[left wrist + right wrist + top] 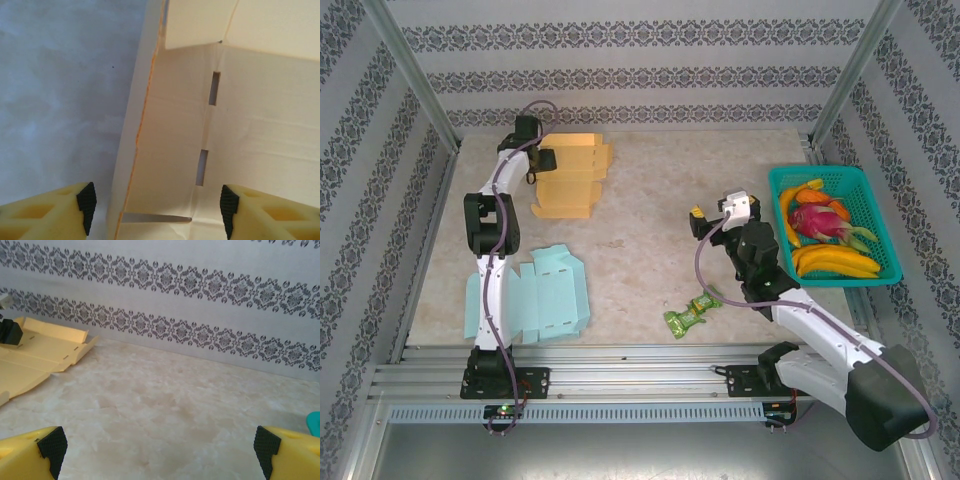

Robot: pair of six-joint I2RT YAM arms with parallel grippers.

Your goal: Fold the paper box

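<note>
Over the desk's (650, 230) far-left corner, straddles the yellow paper box's (570, 180) left flap (150, 150), its edge running lengthwise between the pads (86, 205) of the spread left tool (157, 210), with the right tool (158, 446), likewise spread, well apart.

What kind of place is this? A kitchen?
Probably a robot test booth, not a kitchen. The left arm and right arm are bolted to a metal rail, patterned panels wall in the table, and practice things lie out: a flat yellow box and a fruit basket.

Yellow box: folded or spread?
Spread, not folded: the yellow box lies flat on the table, no walls standing. The left gripper straddles its side flap, jaws apart.
</note>
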